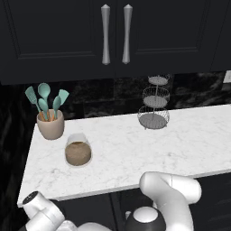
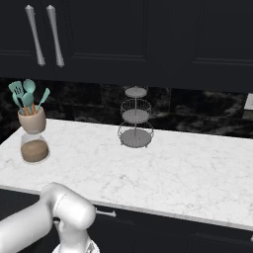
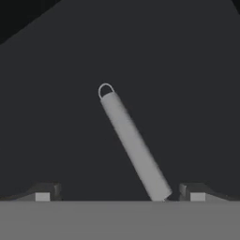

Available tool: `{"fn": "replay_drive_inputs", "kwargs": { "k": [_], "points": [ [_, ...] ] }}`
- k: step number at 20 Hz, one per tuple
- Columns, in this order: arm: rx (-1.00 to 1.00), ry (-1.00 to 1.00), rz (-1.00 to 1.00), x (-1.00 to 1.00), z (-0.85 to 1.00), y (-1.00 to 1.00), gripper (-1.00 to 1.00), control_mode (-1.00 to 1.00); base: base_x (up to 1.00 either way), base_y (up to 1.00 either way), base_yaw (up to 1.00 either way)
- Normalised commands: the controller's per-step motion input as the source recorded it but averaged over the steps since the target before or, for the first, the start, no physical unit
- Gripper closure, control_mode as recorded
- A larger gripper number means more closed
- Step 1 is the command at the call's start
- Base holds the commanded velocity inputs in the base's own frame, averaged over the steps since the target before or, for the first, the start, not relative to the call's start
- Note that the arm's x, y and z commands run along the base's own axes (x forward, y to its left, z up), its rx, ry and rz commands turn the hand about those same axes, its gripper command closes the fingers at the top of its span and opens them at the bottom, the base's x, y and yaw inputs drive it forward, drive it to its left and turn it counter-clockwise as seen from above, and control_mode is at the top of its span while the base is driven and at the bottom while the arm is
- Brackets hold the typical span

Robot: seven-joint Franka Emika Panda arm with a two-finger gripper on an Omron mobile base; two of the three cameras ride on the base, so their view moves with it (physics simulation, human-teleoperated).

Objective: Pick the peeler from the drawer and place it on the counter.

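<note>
In the hand view the peeler (image 3: 133, 143) lies on the dark floor of the drawer (image 3: 56, 117). It is a slim grey tool, slanted, with a small loop at its upper end. Its lower end reaches down between my two fingertips. My gripper (image 3: 120, 193) hangs over it, open, with one fingertip on each side and nothing held. The white marble counter (image 1: 135, 149) (image 2: 173, 173) stretches above where my arm dips below its front edge.
On the counter's left stand a beige crock of teal spatulas (image 1: 49, 122) (image 2: 31, 118) and a glass jar (image 1: 78, 151) (image 2: 34, 148). A three-tier wire basket (image 1: 154, 110) (image 2: 135, 126) sits at the back. Black cabinet doors with long grey handles (image 1: 105, 34) hang above.
</note>
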Motion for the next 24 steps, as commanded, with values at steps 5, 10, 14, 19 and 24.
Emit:
{"fn": "replay_drive_inputs", "kwargs": {
  "k": [5,10,14,19,24],
  "points": [
    [0.00,0.05,0.14,0.10,-0.35,0.19,-1.00,-1.00,0.00,0.00,0.00],
    [0.00,0.00,0.19,-0.07,-0.20,0.39,-1.00,-1.00,0.00,0.00,0.00],
    [0.00,-0.04,0.15,-0.46,-0.30,0.02,-1.00,-1.00,0.00,0.00,0.00],
    [0.07,-0.18,0.02,-0.49,0.15,0.11,-1.00,-1.00,0.00,0.00,0.00],
    [0.02,-0.05,0.00,-0.04,0.12,0.06,-1.00,-1.00,0.00,0.00,0.00]
  ]
}}
